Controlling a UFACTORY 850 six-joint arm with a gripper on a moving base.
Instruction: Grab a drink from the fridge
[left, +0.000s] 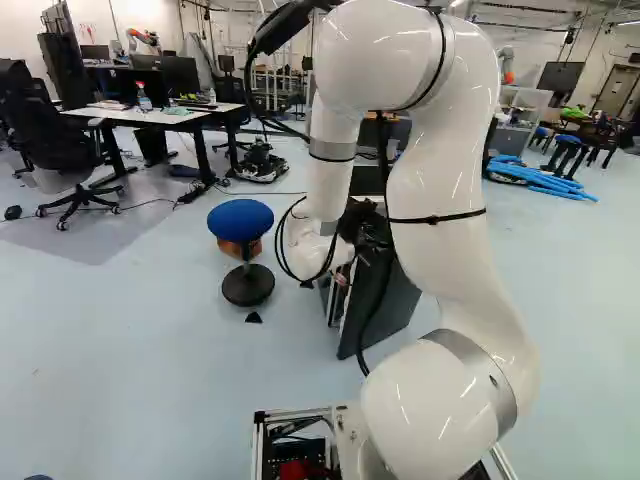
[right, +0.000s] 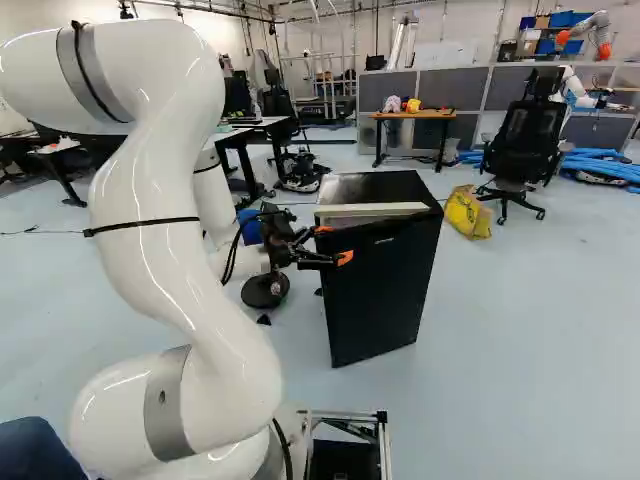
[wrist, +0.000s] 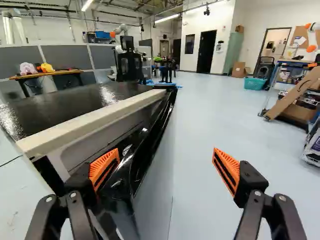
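So the pincer (wrist: 166, 152) is spread wide, gripping nothing, one orange pad (wrist: 104, 167) up against the fridge door (right: 375, 310) by its top corner, the other hanging outside. Door looks ajar to me. Biggest worry: if that inner pad isn't properly hooked behind the door edge, closing could just slip off. Pull crooked and I bet the whole fridge (right: 372, 188) slides or twists, since it looks light and sits on bare floor. Swing the door too wide and it might clip the arm (left: 440, 180) or the base.

Headcount, near to far: one arm, one pincer, two pads, one fridge with one door, one blue stool (left: 241, 220) beside it, one yellow bag (right: 467, 213) past it on the floor, then one wooden desk (right: 430, 115) with a pink toy (right: 392, 104) nearer its left end in the right base view. Drinks: zero visible, presumably inside the fridge.
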